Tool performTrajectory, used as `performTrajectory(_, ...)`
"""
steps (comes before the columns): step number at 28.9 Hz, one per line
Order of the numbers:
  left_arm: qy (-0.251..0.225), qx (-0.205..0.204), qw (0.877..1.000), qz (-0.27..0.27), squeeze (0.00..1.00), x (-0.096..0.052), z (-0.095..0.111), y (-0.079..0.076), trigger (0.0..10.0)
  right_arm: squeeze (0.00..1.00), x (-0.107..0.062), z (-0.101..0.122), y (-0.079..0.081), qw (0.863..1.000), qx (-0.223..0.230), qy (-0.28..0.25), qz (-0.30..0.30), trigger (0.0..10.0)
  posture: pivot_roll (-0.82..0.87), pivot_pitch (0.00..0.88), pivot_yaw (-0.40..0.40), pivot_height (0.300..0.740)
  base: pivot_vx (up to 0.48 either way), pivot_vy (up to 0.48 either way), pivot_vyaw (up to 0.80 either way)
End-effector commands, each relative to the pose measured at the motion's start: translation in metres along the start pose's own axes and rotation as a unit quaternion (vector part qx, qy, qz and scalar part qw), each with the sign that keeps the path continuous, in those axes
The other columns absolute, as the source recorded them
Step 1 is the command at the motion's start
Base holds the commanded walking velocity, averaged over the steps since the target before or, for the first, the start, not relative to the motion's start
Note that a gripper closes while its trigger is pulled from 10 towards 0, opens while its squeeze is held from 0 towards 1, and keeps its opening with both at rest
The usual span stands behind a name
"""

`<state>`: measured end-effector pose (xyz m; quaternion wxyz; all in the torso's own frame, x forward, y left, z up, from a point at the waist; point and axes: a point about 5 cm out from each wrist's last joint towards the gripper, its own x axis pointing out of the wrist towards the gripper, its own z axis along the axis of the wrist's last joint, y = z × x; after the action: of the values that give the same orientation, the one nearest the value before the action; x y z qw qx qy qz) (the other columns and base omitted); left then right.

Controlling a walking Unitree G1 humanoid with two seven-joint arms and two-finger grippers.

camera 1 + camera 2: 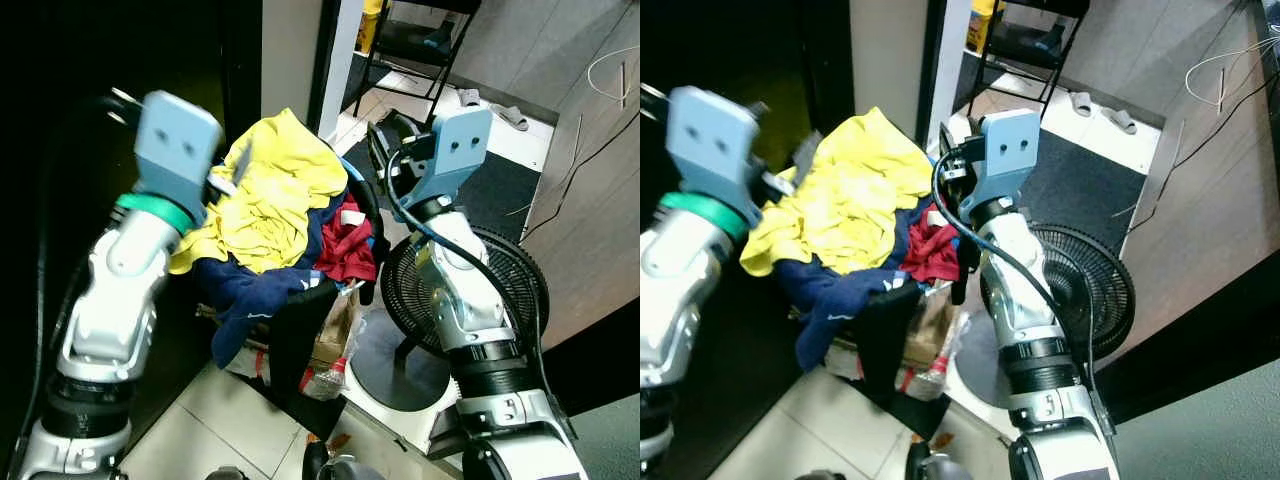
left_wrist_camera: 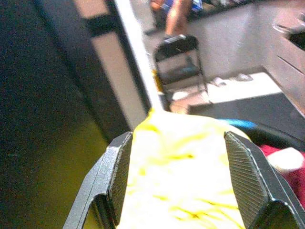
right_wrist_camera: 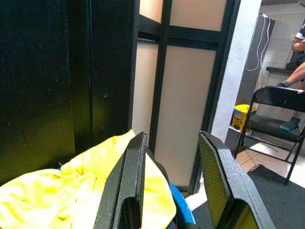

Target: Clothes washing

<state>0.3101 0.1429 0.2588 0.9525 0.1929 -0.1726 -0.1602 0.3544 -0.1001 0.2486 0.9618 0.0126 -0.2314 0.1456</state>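
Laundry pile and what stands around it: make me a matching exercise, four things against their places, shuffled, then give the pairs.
Things
1. yellow garment
2. red garment
3. fan
4. folding chair

Places
A. on the floor beside the right arm
B. top of the pile
C. far back, on the tiled floor
D. in the pile, just right of the yellow and navy clothes

Pairs: 1-B, 2-D, 3-A, 4-C

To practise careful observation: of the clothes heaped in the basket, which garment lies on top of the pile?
The yellow garment lies on top, spread over the navy garment and beside the red garment.
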Motion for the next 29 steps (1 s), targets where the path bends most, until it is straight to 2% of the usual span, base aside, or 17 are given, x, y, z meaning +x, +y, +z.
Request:
performTrajectory(1, 0.025, 0.013, 1.0, -0.011, 0.0, 0.001, -0.006, -0.005, 10.0, 0.0, -0.002, -0.004, -0.003, 1.0, -0.006, 0.006, -0.002, 10.0, 0.1, 0.092, -0.055, 0.74, 0.0, 0.0, 0.0)
performTrajectory(2, 0.055, 0.023, 0.998, -0.019, 0.0, 0.001, -0.014, -0.005, 10.0, 0.0, -0.002, -0.004, -0.003, 1.0, -0.006, 0.007, -0.003, 10.0, 0.1, 0.091, -0.054, 0.74, 0.0, 0.0, 0.0)
performTrajectory(3, 0.055, 0.023, 0.998, -0.019, 0.0, 0.001, -0.014, -0.005, 10.0, 0.0, -0.002, -0.004, -0.003, 1.0, -0.006, 0.007, -0.003, 10.0, 0.1, 0.091, -0.054, 0.74, 0.0, 0.0, 0.0)
performTrajectory(4, 0.102, 0.042, 0.994, -0.027, 0.0, 0.0, -0.027, -0.003, 10.0, 0.0, -0.003, -0.006, -0.002, 1.0, -0.007, 0.009, -0.002, 10.0, 0.1, 0.092, -0.053, 0.74, 0.0, 0.0, 0.0)
performTrajectory(8, 0.116, 0.031, 0.992, -0.03, 0.0, 0.0, -0.025, -0.002, 10.0, 0.0, -0.004, -0.008, -0.003, 1.0, -0.008, 0.013, -0.002, 10.0, 0.11, 0.097, -0.055, 0.74, 0.0, 0.0, 0.0)
performTrajectory(11, 0.135, 0.031, 0.99, -0.017, 0.0, 0.008, -0.024, 0.001, 10.0, 0.0, -0.004, -0.009, -0.004, 1.0, -0.008, 0.016, -0.004, 10.0, 0.11, 0.099, -0.058, 0.74, 0.0, 0.0, 0.0)
performTrajectory(14, 0.147, 0.053, 0.988, 0.004, 0.0, 0.017, -0.028, 0.01, 10.0, 0.0, -0.003, -0.01, -0.003, 1.0, -0.007, 0.018, -0.004, 10.0, 0.12, 0.102, -0.059, 0.74, 0.0, 0.0, 0.0)
performTrajectory(15, 0.156, 0.055, 0.986, 0.012, 0.0, 0.022, -0.034, 0.019, 10.0, 0.0, 0.0, -0.01, -0.003, 1.0, -0.008, 0.018, -0.003, 10.0, 0.11, 0.112, -0.063, 0.74, 0.0, 0.0, 0.0)
performTrajectory(19, 0.174, 0.045, 0.984, 0.019, 0.0, 0.026, -0.043, 0.03, 10.0, 0.0, 0.003, -0.011, -0.004, 1.0, -0.011, 0.021, -0.002, 10.0, 0.11, 0.121, -0.066, 0.74, 0.0, 0.0, 0.0)
performTrajectory(21, 0.186, 0.034, 0.982, 0.02, 0.0, 0.025, -0.049, 0.033, 10.0, 0.0, 0.004, -0.014, -0.009, 0.999, -0.017, 0.027, -0.004, 10.0, 0.11, 0.136, -0.075, 0.74, 0.0, 0.0, 0.0)
performTrajectory(24, 0.219, 0.011, 0.975, 0.034, 0.0, 0.015, -0.063, 0.036, 10.0, 0.0, 0.006, -0.025, -0.02, 0.998, -0.035, 0.055, -0.013, 10.0, 0.13, 0.16, -0.112, 0.74, 0.0, 0.0, 0.0)
performTrajectory(27, 0.222, 0.01, 0.974, 0.036, 0.0, 0.013, -0.063, 0.036, 10.0, 0.0, 0.006, -0.025, -0.021, 0.998, -0.036, 0.058, -0.013, 10.0, 0.13, 0.16, -0.112, 0.74, 0.0, 0.0, 0.0)
performTrajectory(28, 0.23, 0.003, 0.972, 0.044, 0.0, 0.008, -0.066, 0.036, 10.0, 0.0, 0.01, -0.025, -0.017, 0.998, -0.035, 0.058, -0.004, 10.0, 0.15, 0.182, -0.156, 0.74, 0.0, 0.0, 0.0)
performTrajectory(29, 0.237, -0.004, 0.97, 0.05, 0.0, 0.003, -0.068, 0.036, 10.0, 0.0, 0.014, -0.024, -0.014, 0.998, -0.033, 0.058, 0.005, 10.0, 0.16, 0.186, -0.165, 0.74, 0.0, 0.0, 0.0)
